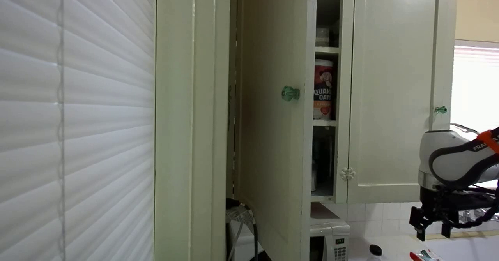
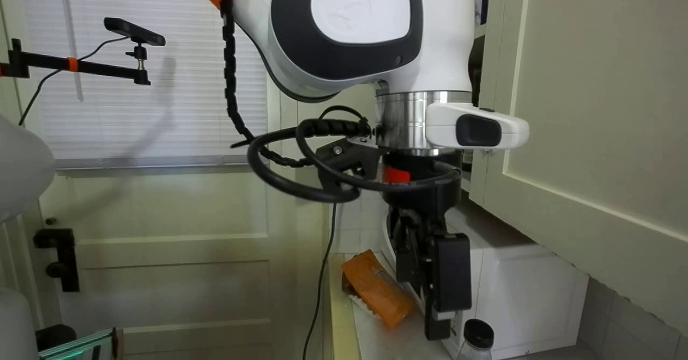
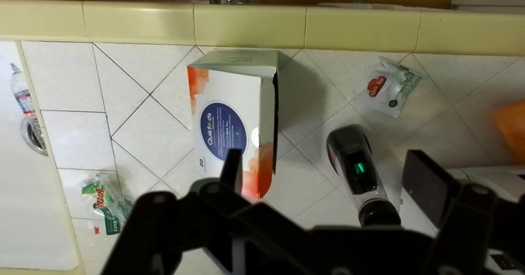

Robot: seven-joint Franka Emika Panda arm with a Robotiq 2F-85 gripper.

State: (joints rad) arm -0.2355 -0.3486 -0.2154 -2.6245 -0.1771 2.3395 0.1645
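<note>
The white arm (image 2: 441, 54) dangles its end effector (image 1: 433, 233) above the tiled tabletop (image 3: 143, 78), and its two fingers are spread wide, with nothing caught between them. Below, a white box (image 3: 223, 90) splashed with orange, its dark blue oval reading Quikfoods, rests on the tabletop clear of the grip, though in the wrist view one fingertip overlaps it. A black-capped bottle (image 3: 365, 180) shows in the gap between the fingers from that same angle; in an exterior view I see it upright, just beside the microwave (image 2: 527, 295). A small packet (image 3: 391, 88) marked Quik Tea lies flat on the tabletop, near the bottle and well apart from the sink (image 3: 37, 209). Past the packet an orange bag (image 2: 376, 290) sits by the tabletop's yellow rim, next to the microwave's front. Over on the sink side, a crinkled plastic bag (image 3: 106, 205) with green and red print lies close to the edge, and a water bottle (image 3: 23, 98) rests inside. Higher up, a pale cupboard door (image 1: 269, 117) stands open, and a Quaker Oats canister (image 1: 323, 89) shows from behind it.
</note>
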